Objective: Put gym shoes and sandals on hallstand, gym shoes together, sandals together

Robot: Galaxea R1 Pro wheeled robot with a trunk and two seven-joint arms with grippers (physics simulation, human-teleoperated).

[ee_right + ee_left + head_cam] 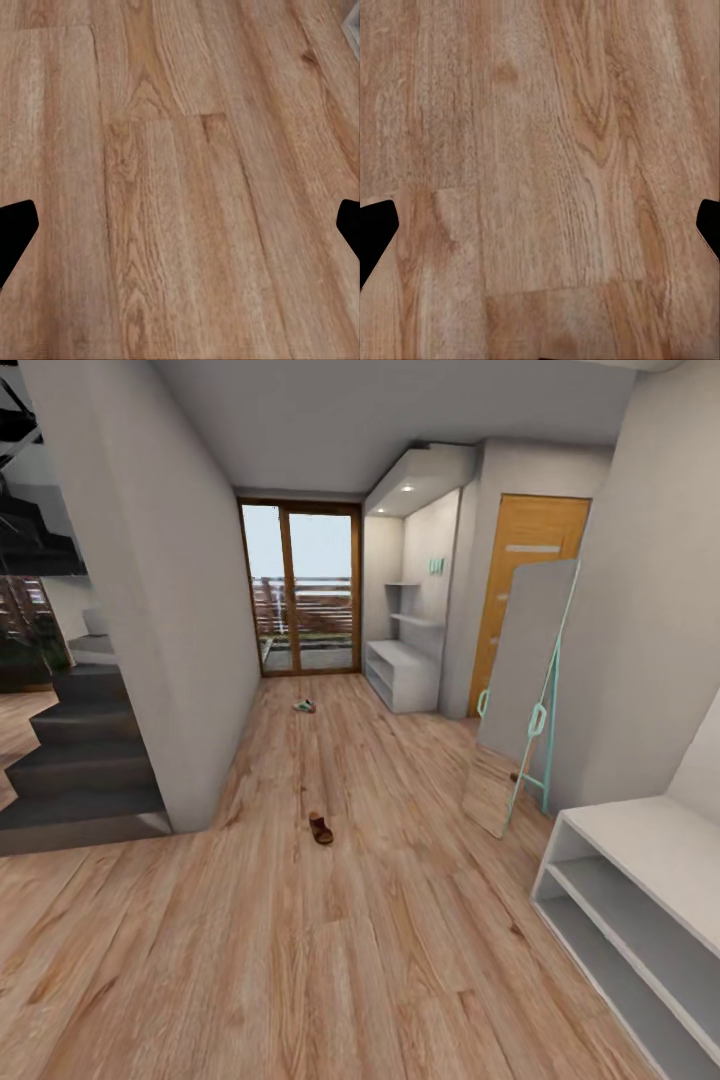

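One dark brown sandal (pixel 320 828) lies on the corridor floor (pixel 300 960) in the middle of the head view. Farther off, near the glass door, a white gym shoe (pixel 304 706) with green rests on the planks. The hallstand (pixel 403 672) stands against the right wall at the far end, with floating shelves above it. In the left wrist view my left gripper (pixel 540 232) is open over bare planks, its dark fingertips (pixel 375 234) wide apart. My right gripper (pixel 180 234) is likewise open above bare wood, nothing between its fingertips (pixel 15 236).
A plain white two-shelf bench (pixel 640 900) stands close at the right. A tall mirror (pixel 525 690) on a teal frame leans against the right wall. Dark stairs (pixel 80 770) and a grey wall (pixel 170 610) are at the left. A glass door (pixel 300 590) closes the corridor's end.
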